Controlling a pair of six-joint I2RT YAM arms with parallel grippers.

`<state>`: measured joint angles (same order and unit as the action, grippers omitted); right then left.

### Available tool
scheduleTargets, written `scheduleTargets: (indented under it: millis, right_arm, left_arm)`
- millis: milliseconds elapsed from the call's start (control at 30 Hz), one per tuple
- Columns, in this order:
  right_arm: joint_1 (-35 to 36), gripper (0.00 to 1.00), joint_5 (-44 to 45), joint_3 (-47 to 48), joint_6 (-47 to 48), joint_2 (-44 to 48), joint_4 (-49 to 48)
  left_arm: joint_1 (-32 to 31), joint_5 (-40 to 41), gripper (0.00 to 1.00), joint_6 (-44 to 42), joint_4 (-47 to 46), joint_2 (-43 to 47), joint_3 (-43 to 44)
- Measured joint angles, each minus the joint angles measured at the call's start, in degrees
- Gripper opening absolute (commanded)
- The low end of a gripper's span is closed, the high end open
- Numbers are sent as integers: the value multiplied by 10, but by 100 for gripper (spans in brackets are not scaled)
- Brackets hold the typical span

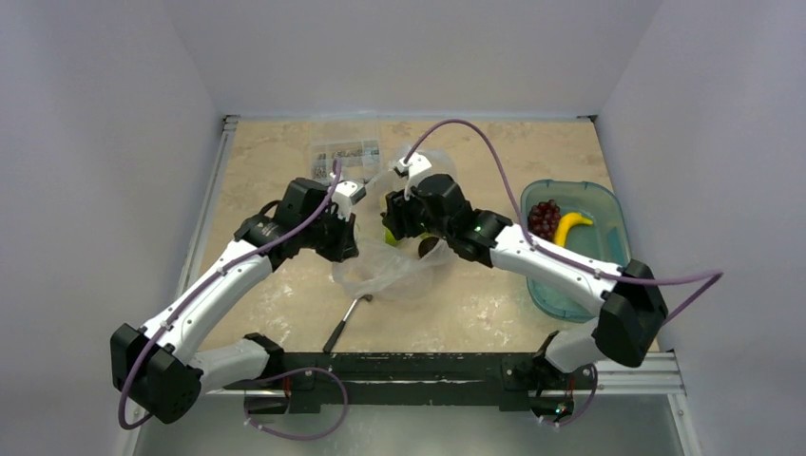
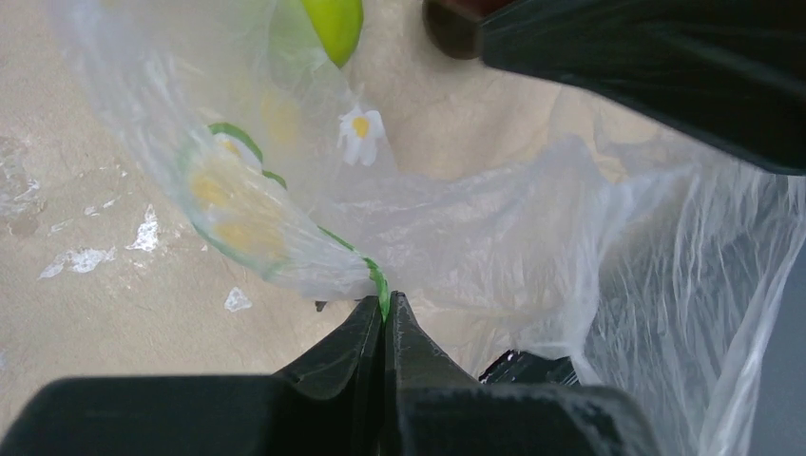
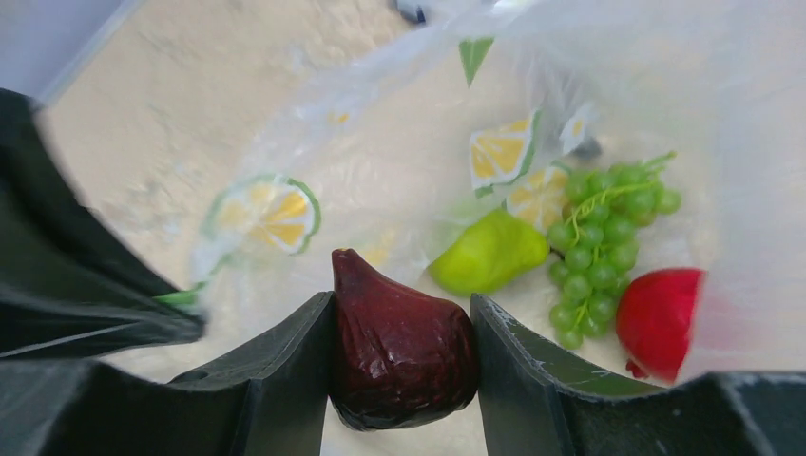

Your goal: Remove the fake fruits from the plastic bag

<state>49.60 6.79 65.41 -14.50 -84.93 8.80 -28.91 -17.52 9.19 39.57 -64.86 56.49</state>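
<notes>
The transparent plastic bag (image 1: 385, 275), printed with lemon slices, lies mid-table. My left gripper (image 1: 348, 226) is shut on the bag's green-trimmed edge (image 2: 380, 285) and holds it up. My right gripper (image 3: 402, 318) is inside the bag mouth, shut on a dark plum-coloured fruit (image 3: 399, 351). Still in the bag are a green fruit (image 3: 489, 261), a green grape bunch (image 3: 599, 252) and a red fruit (image 3: 661, 318). The green fruit (image 2: 333, 24) and the dark fruit (image 2: 451, 24) also show in the left wrist view. The dark fruit in the top view (image 1: 428, 247) is another one, still in the bag.
A teal bin (image 1: 608, 204) at the right holds a purple grape bunch (image 1: 544, 218) and a yellow banana (image 1: 570, 226). A hammer (image 1: 344, 323) lies in front of the bag. A clear box of small parts (image 1: 344, 150) stands at the back.
</notes>
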Motion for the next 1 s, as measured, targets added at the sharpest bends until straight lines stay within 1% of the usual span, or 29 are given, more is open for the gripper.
scheduleTargets:
  millis: [200, 333, 467, 633, 733, 867, 933, 1000]
  right_arm:
    - [0, 0, -10, -1, 0, 63, -33]
    - [0, 0, -49, -5, 0, 85, -44]
    - [0, 0, -89, -20, -5, 125, -62]
    - [-1, 0, -99, -20, -9, 175, -81]
    - [-1, 0, -69, -23, -8, 210, -85]
    - [-6, 0, 48, -56, -6, 287, -105]
    - [-28, 0, 116, -69, -11, 319, -103]
    - [-72, 0, 166, -77, -25, 338, -94]
  left_arm:
    - [0, 2, 0, 0, 0, -3, 0]
    - [0, 2, 0, 0, 2, -7, 0]
    - [0, 2, 0, 0, 4, -7, 0]
    - [0, 2, 0, 0, 4, -7, 0]
    - [0, 2, 0, 0, 4, -7, 0]
    - [0, 2, 0, 0, 4, -7, 0]
    - [0, 1, 0, 0, 4, -7, 0]
    - [0, -3, 0, 0, 3, -7, 0]
